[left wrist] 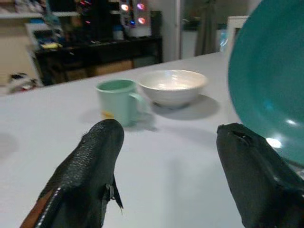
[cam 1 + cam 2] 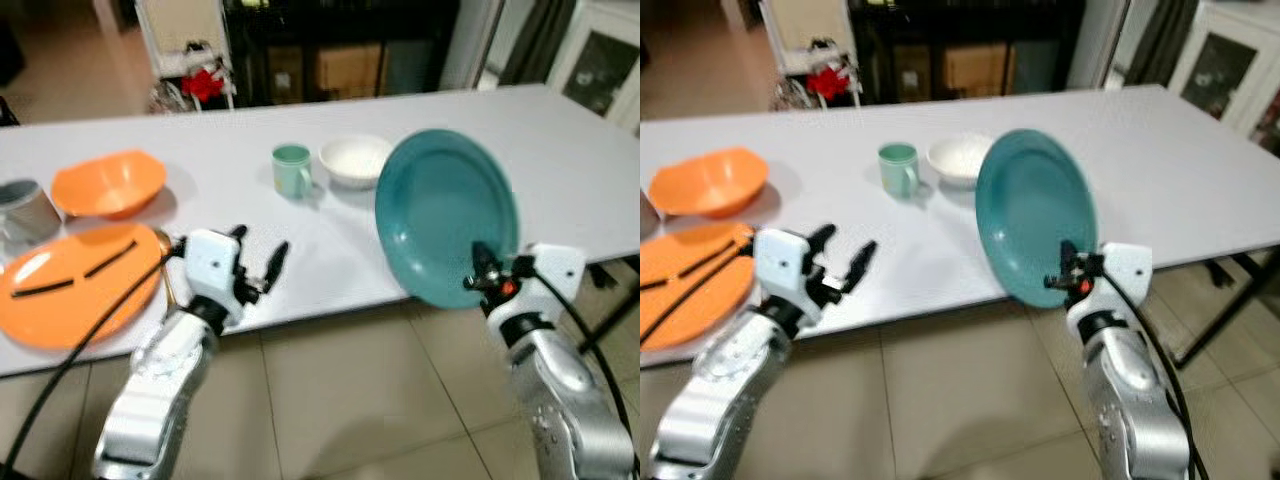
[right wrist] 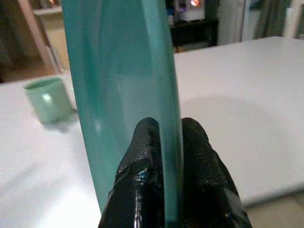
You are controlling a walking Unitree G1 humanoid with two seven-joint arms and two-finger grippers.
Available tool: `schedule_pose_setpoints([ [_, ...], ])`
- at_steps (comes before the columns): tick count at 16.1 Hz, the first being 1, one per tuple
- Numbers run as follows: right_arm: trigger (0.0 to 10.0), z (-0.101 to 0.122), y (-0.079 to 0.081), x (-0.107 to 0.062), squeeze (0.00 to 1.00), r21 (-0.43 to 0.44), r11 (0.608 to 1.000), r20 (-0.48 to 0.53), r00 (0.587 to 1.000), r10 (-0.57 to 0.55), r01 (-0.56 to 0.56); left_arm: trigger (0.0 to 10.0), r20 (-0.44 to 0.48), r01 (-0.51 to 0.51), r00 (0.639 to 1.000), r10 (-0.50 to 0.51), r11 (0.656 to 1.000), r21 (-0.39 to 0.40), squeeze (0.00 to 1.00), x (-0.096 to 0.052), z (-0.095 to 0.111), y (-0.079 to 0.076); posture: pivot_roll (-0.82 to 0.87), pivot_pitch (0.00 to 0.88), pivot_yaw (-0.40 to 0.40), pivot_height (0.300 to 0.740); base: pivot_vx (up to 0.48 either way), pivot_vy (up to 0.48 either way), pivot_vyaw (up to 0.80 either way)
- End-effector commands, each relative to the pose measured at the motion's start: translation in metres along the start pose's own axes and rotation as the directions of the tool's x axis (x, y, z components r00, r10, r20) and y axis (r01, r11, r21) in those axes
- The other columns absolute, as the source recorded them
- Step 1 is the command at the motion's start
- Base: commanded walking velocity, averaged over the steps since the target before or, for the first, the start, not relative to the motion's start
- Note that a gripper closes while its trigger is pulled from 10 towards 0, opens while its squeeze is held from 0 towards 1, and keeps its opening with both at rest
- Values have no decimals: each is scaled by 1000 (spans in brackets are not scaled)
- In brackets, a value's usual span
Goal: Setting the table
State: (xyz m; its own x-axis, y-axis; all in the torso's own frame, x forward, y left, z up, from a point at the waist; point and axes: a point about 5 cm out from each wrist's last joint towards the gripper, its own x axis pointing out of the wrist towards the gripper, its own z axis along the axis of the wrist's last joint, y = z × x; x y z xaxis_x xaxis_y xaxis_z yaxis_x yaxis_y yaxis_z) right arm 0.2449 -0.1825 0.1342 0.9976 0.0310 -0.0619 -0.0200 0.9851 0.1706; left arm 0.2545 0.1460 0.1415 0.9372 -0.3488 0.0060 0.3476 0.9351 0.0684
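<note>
— Where was the round teal plastic plate (image 2: 445,215)?

— It stood almost on its edge, above the near edge of the long white table (image 2: 580,180), tilted with its hollow side toward the robot's left. The right gripper (image 2: 486,268) held it at the lower rim. In the right wrist view the two black fingers (image 3: 142,156) were closed on the rim, one on each side, and the plate rose straight up between them.

— And the left gripper (image 2: 258,262)?

— It was over the near edge of the table, just beside the flat orange plate (image 2: 75,285), and its fingers (image 1: 90,166) were spread wide with nothing between them. The left wrist view looked past them to the pale green mug (image 1: 118,100) and the white round bowl (image 1: 172,86), which stood close together but apart from each other.

— What else lay on the table?

— Two black sticks (image 2: 108,258) lay on the flat orange plate — I could not tell what they were. Behind that plate stood a deep orange bowl (image 2: 108,183), and at the far left a grey mug (image 2: 25,212), cut by the picture's edge.
</note>
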Motion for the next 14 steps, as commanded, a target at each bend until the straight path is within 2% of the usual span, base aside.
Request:
schedule_pose_setpoints([
  [1, 10000, 8, 12, 3, 0, 40, 997, 36, 997, 71, -72, 10000, 1, -16, 1000, 16, 1000, 20, 1000, -1, 2, 5, 27, 0, -7, 740, 375, 0, 0],
  [3, 10000, 11, 14, 5, 0, 55, 991, 25, 992, 120, -122, 10000, 2, -10, 1000, 10, 1000, 21, 996, -1, 2, 6, 23, 0, -4, 740, 129, 0, 0],
  [4, 10000, 13, 9, 8, 0, 83, 992, 10, 995, 99, -99, 10000, -14, 1, 1000, -1, 999, 44, 867, 0, 1, 6, 23, 0, -4, 740, 0, 0, 0],
  [5, 10000, 14, 5, 10, 0, 149, 986, -2, 997, 80, -79, 10000, -21, 17, 1000, -15, 998, 57, 804, 1, 0, 6, 22, 0, -1, 740, 0, 0, 0],
  [8, 10000, 12, 0, 13, 0, 286, 955, -81, 991, 106, -79, 10000, -14, 67, 998, -66, 996, 67, 686, 4, 5, 9, 17, 0, 1, 740, 0, 0, 0],
  [10, 10000, 10, -3, 16, 0, 413, 909, -124, 985, 121, -60, 10000, -23, 161, 987, -159, 983, 90, 690, 8, 9, 7, 16, 0, 1, 740, 0, 0, 0],
  [11, 10000, 10, -4, 19, 0, 493, 868, -153, 977, 151, -57, 10000, -45, 240, 971, -236, 964, 119, 682, 9, 12, 6, 21, 0, 0, 740, 0, 0, 0],
  [13, 10000, 1, -12, 26, 0, 552, 833, -254, 957, 139, 26, 10000, -68, 310, 951, -303, 940, 144, 682, 11, 18, 7, 20, 0, 1, 740, 0, 0, 0],
  [14, 10000, -6, -14, 30, 0, 580, 811, -329, 932, 148, 76, 10000, -67, 338, 941, -332, 929, 151, 678, 12, 23, 8, 18, 0, 1, 740, 0, 0, 0],
])
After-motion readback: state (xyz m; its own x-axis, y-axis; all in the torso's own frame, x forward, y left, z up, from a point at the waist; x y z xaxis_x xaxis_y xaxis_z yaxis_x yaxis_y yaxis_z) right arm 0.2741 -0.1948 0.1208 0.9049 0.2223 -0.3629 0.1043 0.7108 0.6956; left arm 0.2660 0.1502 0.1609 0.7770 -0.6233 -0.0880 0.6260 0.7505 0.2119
